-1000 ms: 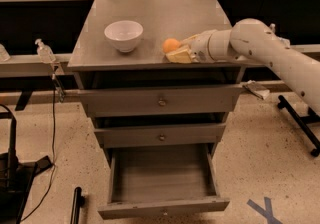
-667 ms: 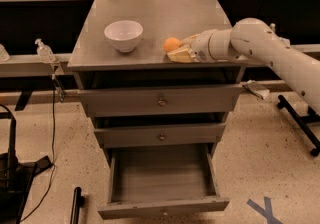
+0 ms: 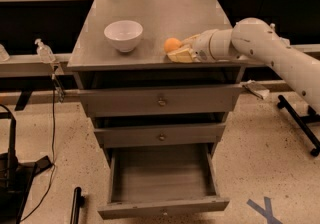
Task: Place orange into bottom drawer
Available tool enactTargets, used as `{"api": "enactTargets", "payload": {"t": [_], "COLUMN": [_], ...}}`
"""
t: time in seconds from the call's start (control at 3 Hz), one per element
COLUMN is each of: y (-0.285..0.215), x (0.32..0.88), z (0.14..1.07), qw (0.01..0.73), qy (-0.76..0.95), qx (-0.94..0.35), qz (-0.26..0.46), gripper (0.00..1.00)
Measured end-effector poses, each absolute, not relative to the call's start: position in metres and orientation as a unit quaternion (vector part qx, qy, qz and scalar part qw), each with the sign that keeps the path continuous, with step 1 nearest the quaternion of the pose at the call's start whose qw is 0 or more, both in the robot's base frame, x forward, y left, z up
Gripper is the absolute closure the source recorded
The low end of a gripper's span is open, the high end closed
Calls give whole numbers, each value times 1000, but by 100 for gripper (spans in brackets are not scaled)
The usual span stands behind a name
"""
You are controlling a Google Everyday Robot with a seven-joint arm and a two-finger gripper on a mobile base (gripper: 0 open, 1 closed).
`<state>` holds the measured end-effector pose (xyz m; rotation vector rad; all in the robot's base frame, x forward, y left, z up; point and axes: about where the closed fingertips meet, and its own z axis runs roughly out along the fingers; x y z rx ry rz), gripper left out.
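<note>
The orange (image 3: pixel 172 44) sits on the grey cabinet top (image 3: pixel 155 13), near its front edge and right of the middle. My gripper (image 3: pixel 177 49) reaches in from the right at the end of the white arm (image 3: pixel 260 43). Its pale yellow fingers (image 3: pixel 181 57) are spread, and the orange lies at their tips, between them. The bottom drawer (image 3: pixel 162 208) is pulled out and shows an empty grey tray. It lies directly below, at floor level. The two drawers above it are partly pulled out.
A white bowl (image 3: pixel 123 34) stands on the cabinet top, left of the orange. A spray bottle (image 3: pixel 44 50) sits on a rail at the left. Cables and a dark stand (image 3: pixel 10 168) lie on the floor at left. A black frame leg (image 3: pixel 300 123) is at the right.
</note>
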<state>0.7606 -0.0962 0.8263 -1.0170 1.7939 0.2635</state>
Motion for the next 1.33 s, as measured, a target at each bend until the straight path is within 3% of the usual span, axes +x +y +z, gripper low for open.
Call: {"api": "enactTargets", "payload": {"t": [1.33], "y": [-96], "x": [761], "z": [828], "qw": [507], "qy": [744], "qx": [-422], "qz": [110], "gripper": [100]}}
